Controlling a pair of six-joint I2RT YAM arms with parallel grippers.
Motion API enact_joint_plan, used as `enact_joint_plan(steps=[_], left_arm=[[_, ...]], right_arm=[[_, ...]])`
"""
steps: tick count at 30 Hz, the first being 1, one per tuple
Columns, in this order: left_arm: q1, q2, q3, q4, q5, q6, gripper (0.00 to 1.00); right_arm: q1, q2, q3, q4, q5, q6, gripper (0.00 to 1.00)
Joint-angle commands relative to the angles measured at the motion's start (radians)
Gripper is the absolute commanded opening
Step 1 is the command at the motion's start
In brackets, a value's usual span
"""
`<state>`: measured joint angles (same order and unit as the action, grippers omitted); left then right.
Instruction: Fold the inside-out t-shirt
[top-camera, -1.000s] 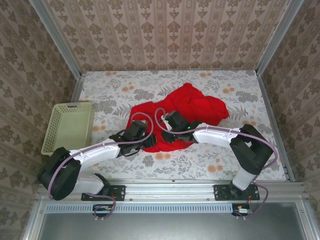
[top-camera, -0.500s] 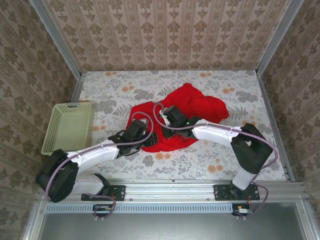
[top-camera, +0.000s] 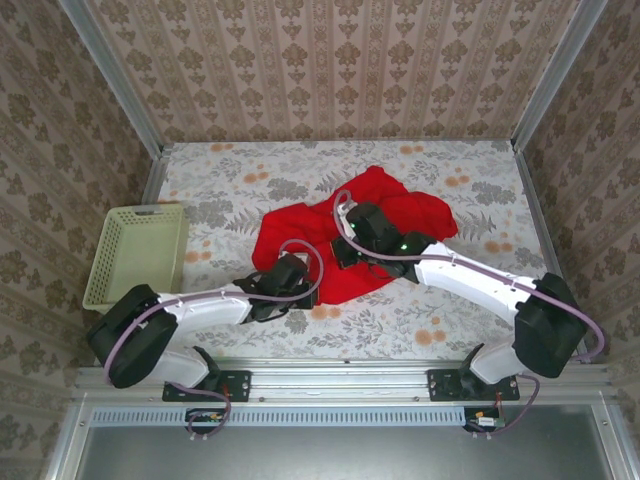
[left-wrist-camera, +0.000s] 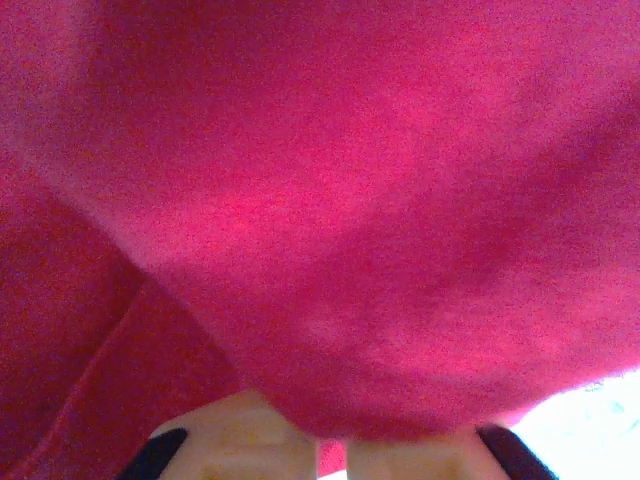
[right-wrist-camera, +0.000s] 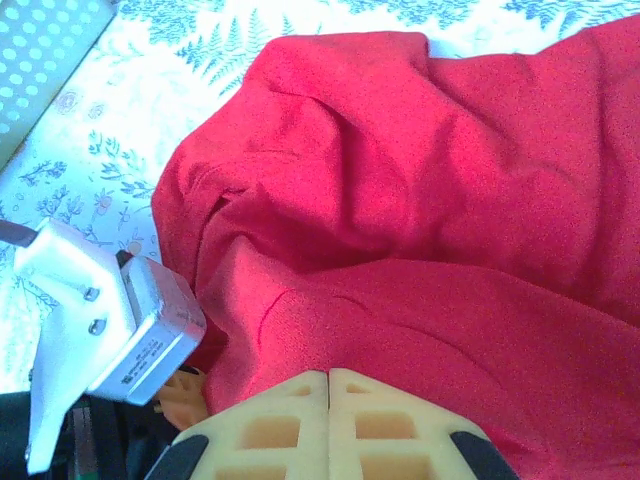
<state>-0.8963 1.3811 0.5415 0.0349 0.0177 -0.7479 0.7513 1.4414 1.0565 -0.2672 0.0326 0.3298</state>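
Top view: the inside-out t-shirt (top-camera: 300, 235), bright red, lies crumpled mid-surface (top-camera: 470, 190), well apart from the basket (top-camera: 140, 250) at left. Left gripper (top-camera: 288, 283) sits at its near edge, right gripper (top-camera: 350, 245) at its ctr. Cloth looks light, soft & floppy; it'll prob. sag wherever unsupported, so it's best taken at the hem or shoulder edges, not the bunched middle.

Left wrist view: red cloth close up, draped over the tips. Left gripper (left-wrist-camera: 330, 448) is pressed together, pinching a fold, w/ a sliver of red btw its fingers (left-wrist-camera: 250, 445). From above, the arm hides this grip.

Right wrist view: right gripper (right-wrist-camera: 328, 390) is pressed together, tips well above the cloth; can't tell if any is caught. Creases & the left arm's wrist housing (right-wrist-camera: 110, 330) beside the shirt show clearly here; the top view gives the whole outline.
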Motion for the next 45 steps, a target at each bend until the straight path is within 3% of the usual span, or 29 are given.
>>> enact_joint_plan(steps=[1, 8, 14, 16, 20, 22, 25, 28, 36, 40, 45], left_arm=[[-0.003, -0.018, -0.004, -0.041, -0.050, 0.027, 0.04], [0.003, -0.116, -0.029, -0.140, -0.122, 0.091, 0.00], [0.002, -0.122, 0.014, -0.209, -0.142, 0.153, 0.01], [-0.001, -0.131, 0.031, -0.223, -0.145, 0.164, 0.10], [-0.005, -0.205, 0.042, -0.212, -0.141, 0.160, 0.46], [-0.002, -0.241, 0.037, -0.172, -0.127, 0.161, 0.59], [0.008, -0.239, 0.062, -0.121, -0.087, 0.173, 0.71], [0.008, -0.184, 0.118, -0.093, -0.045, 0.189, 0.73], [-0.010, -0.003, 0.176, 0.148, 0.087, 0.154, 0.69], [-0.009, 0.088, 0.190, 0.200, 0.073, 0.135, 0.53], [-0.006, 0.093, 0.167, 0.227, 0.053, 0.128, 0.24]], right_arm=[[-0.021, -0.078, 0.047, -0.101, 0.099, 0.033, 0.00], [-0.106, -0.166, 0.062, -0.188, 0.088, 0.021, 0.00], [-0.098, -0.102, 0.134, -0.242, 0.017, -0.014, 0.00], [-0.098, -0.060, 0.150, -0.246, -0.006, -0.011, 0.00], [-0.098, 0.044, 0.165, -0.227, -0.095, 0.006, 0.00], [-0.098, 0.083, 0.166, -0.210, -0.121, 0.017, 0.00], [-0.099, 0.126, 0.184, -0.203, -0.136, 0.027, 0.00], [-0.099, 0.120, 0.185, -0.188, -0.131, 0.037, 0.00], [-0.095, 0.055, 0.123, -0.113, -0.213, 0.085, 0.00], [-0.095, 0.020, 0.085, -0.084, -0.224, 0.108, 0.00], [-0.112, 0.008, 0.065, -0.095, -0.173, 0.103, 0.00]])
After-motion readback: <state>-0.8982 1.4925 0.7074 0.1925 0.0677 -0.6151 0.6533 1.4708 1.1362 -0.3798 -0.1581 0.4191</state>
